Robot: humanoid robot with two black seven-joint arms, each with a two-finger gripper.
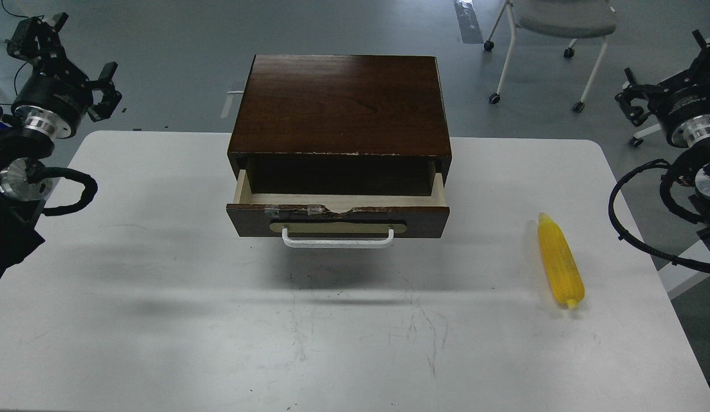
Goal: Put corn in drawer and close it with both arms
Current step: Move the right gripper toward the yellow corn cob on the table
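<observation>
A white table (pixel 160 320) with rounded corners fills the lower frame; its surface carries fine scratches and scuffs at lower centre. Behind it lies a grey floor, with a wheeled chair (pixel 552 34) at upper right.

At centre a dark brown cabinet (pixel 340 103) rests on the table. Its drawer (pixel 337 220) is pulled partly out, pale wood showing inside, white handle (pixel 337 240) facing the viewer.

The corn (pixel 559 260) lies flat on the table at right of centre, well apart from the drawer, pointed tip toward the top of the frame.

The left gripper (pixel 63 57), upper left, holds nothing; its finger spread cannot be determined. The right gripper (pixel 669 77), upper right, also holds nothing; spread cannot be determined.
</observation>
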